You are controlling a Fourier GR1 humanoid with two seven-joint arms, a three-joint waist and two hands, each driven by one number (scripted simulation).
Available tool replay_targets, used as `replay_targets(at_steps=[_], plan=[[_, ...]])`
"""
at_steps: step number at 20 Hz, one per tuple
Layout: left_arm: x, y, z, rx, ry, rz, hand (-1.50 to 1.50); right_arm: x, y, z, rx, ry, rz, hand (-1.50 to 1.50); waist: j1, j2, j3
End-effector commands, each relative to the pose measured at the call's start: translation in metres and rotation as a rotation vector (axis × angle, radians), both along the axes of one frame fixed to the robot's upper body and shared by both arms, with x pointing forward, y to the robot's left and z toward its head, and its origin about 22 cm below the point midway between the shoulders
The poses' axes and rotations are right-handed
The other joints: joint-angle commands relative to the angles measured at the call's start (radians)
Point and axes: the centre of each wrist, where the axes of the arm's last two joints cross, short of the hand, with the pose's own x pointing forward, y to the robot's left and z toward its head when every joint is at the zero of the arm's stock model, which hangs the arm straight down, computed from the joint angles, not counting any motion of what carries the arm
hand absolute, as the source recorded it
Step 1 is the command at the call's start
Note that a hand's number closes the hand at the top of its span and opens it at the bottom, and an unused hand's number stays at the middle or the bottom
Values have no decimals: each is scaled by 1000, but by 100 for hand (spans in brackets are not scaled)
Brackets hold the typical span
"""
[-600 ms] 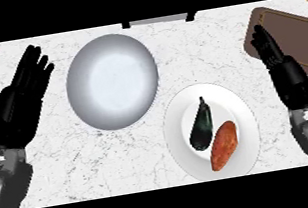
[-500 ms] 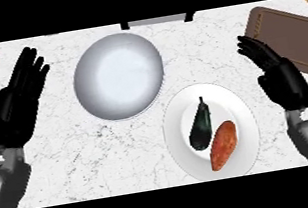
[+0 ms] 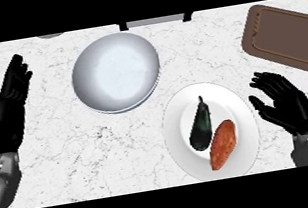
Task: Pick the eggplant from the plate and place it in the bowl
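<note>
This is a kitchen. The white stone tabletop (image 3: 103, 144) holds a plate (image 3: 241, 112) with an eggplant (image 3: 201, 125) and a sweet potato (image 3: 223, 144), a bowl (image 3: 116, 71), and a brown cutting board (image 3: 289, 39).

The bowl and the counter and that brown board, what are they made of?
The bowl looks like glazed ceramic or plastic: pale grey-white, smooth, with a soft sheen. The counter looks like polished marble, white with fine dark veins, though it could be a printed laminate. The brown board looks like wood, matt reddish-brown with a groove running along its rim.
</note>
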Motion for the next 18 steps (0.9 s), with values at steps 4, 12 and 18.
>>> replay_targets(at_steps=[4, 12, 18], plan=[[-4, -20, -6, 44, 1, 22, 0, -31, -62, -27, -86, -134, 198, -150, -7, -15, -4], [-2, -12, -24, 50, 19, 34, 0, 30, -75, 47, -457, -23, 435, -150, -6, -18, -8], [0, -13, -19, 61, 19, 29, 0, 61, -42, 70, -667, 44, 619, -150, -2, -18, -7]])
